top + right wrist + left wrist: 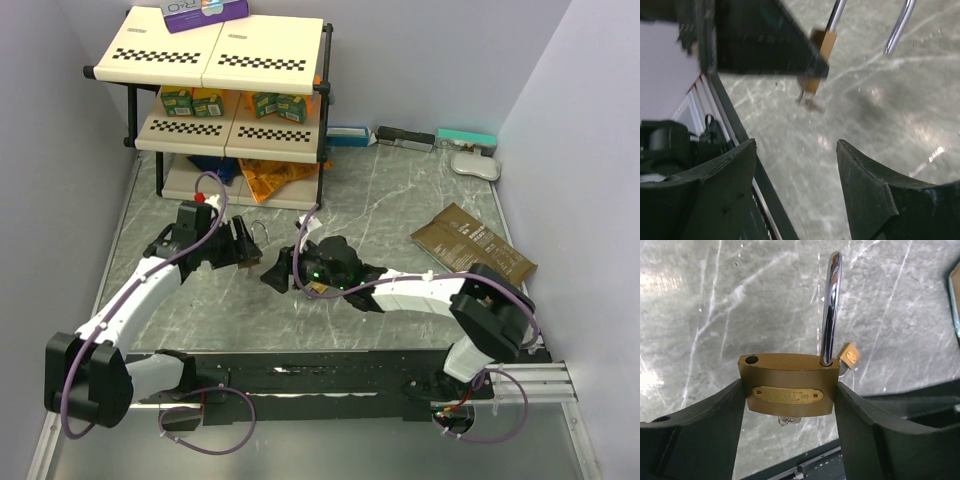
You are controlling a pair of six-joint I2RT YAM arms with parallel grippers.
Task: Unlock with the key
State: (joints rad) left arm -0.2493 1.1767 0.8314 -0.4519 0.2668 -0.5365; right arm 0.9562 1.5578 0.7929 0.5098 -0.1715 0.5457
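The key [788, 420] shows only as a small pale metal stub poking out of the underside of the larger brass padlock [785, 374]; in the right wrist view it is a blurred speck hanging below the lock's lower edge, above the marbled table [715, 300]. The padlock stands upright with its nameplate facing the left wrist camera. Its chrome shackle [830, 305] is raised, with one leg seated in the body and the other leg out of its hole, which shows as a dark open circle on the top face. The left gripper [789, 392] clamps the padlock by its two sides, one dark finger pressed against each flank. Just behind the lock's right shoulder, the smaller brass padlock [850, 356] lies on the table. The right gripper [797, 150] sits just beside the lock, its jaws spread wide with only bare table between them, touching nothing. Farther back stands a shelf rack [225, 60] with small cartons on it, and a brown packet [470, 245] lies off to the right.
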